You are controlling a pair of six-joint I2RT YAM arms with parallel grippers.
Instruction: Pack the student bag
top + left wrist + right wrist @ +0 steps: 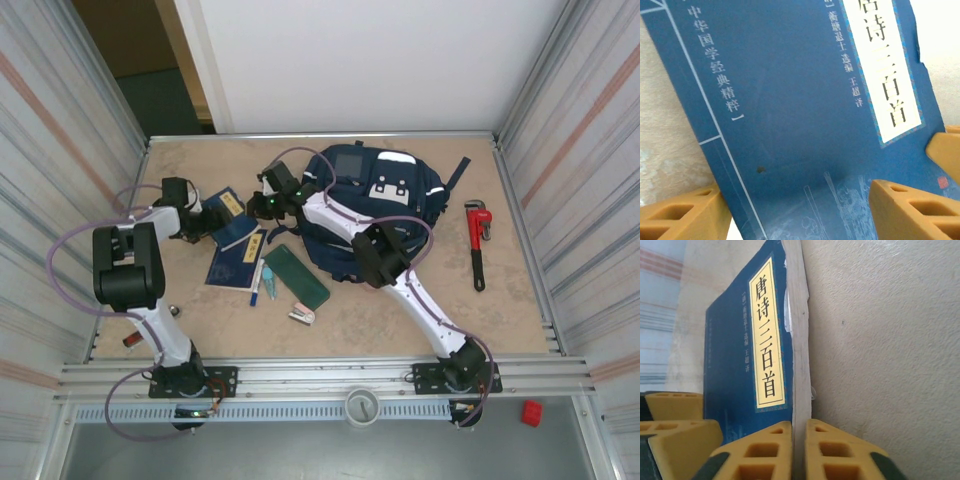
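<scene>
The student bag (385,195), navy with white patches, lies at the back middle of the table. To its left is a blue book (232,215) with a yellow title label (765,340). My right gripper (264,207) (799,427) is shut on that book's page edge (799,340), a finger on each side. My left gripper (200,222) (795,190) is open at the same book's other end, with its fingers (912,210) spread over the cover (780,100). A second blue book (235,262) lies just in front.
A green case (296,277), a blue pen (257,280) and a small stapler (301,315) lie in front of the bag. A red pipe wrench (479,240) lies to the right. Ribbed walls close in both sides of the table.
</scene>
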